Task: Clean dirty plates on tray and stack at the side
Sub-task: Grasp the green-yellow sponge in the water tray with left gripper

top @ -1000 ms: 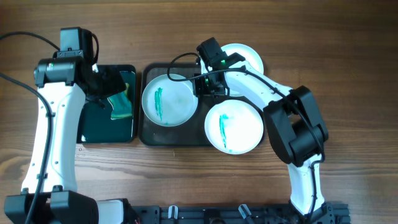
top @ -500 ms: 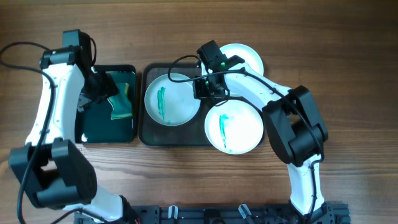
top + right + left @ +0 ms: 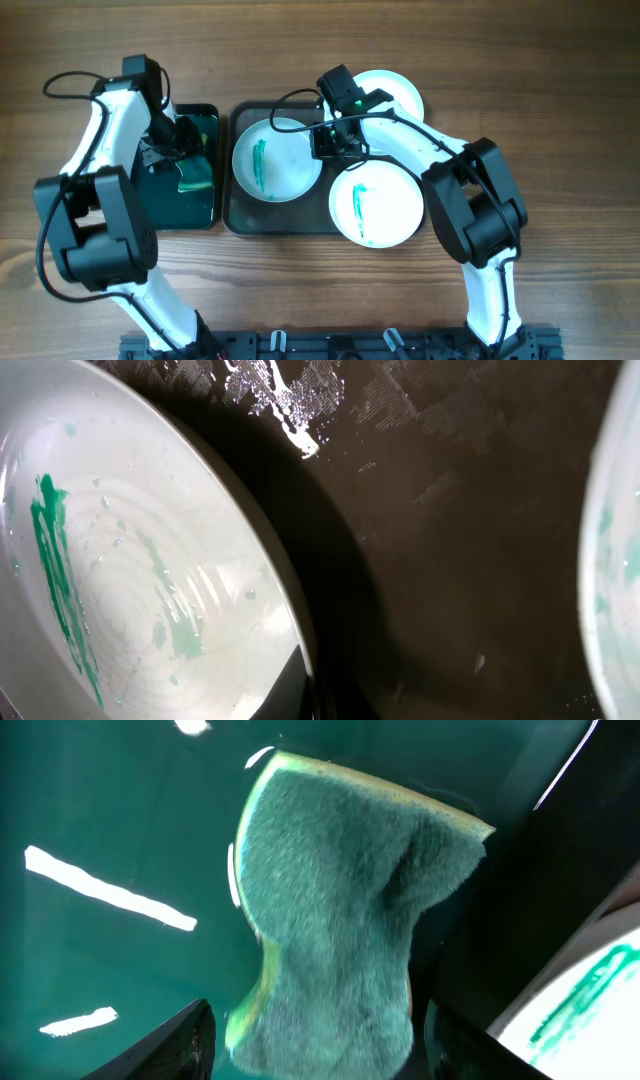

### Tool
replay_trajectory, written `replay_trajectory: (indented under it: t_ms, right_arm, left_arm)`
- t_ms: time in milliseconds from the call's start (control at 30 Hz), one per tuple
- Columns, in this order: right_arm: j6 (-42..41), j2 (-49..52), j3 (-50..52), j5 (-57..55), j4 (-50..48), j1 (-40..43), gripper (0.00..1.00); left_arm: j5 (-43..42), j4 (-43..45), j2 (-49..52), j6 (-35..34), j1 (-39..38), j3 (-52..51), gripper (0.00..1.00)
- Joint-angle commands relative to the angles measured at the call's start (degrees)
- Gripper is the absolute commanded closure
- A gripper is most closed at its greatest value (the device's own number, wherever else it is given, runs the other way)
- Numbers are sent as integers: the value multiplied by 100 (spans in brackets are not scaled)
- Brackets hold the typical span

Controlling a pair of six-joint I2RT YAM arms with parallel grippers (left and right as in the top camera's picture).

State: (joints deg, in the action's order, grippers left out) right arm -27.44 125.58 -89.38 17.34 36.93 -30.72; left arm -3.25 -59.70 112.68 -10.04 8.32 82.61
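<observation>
Plate (image 3: 277,160) w/ teal streak (image 3: 257,165), unwiped.

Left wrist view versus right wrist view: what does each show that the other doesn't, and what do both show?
Only the left wrist: the green sponge lying in the teal-floored small tray, between the open fingers of the left gripper. Only the right wrist: the wet floor of the dark grey tray and the edge of a second plate. Both: the left-hand plate with its teal streak, just a corner of it in the left wrist view.
</observation>
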Motion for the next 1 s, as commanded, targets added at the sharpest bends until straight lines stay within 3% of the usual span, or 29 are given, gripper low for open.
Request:
replay_trajectory:
  t_ms: [0,133,433,533,600,633,867,967]
  right_arm:
    - [-105,162,79,-107,-22,-24,96]
    - [-107,162,79,-107,-22,-24,95]
    - [-107,162,79,-109,-26,-24,95]
    - [-105,162,79,-129,-24,-24,95]
    - [-105,162,79,-129,-22,-24,95]
    - [-107,162,79,-129,-22,-24,95]
    - [-107,162,79,-195,-24,-24,95]
    - [-120,162,79,-188,-24,-24,96]
  left_arm:
    - [-236,109,170,538,17,87,39]
    - [-72,149,179,535,17,83,48]
    - [-13,791,188,535,-155,-551,49]
    - [13,813,188,531,-212,-553,73]
    - [20,809,188,507,-210,-553,94]
    - [59,807,188,461,-205,-553,96]
    - [313,706,79,295,-205,-492,96]
    - [310,282,-205,295,-205,-155,96]
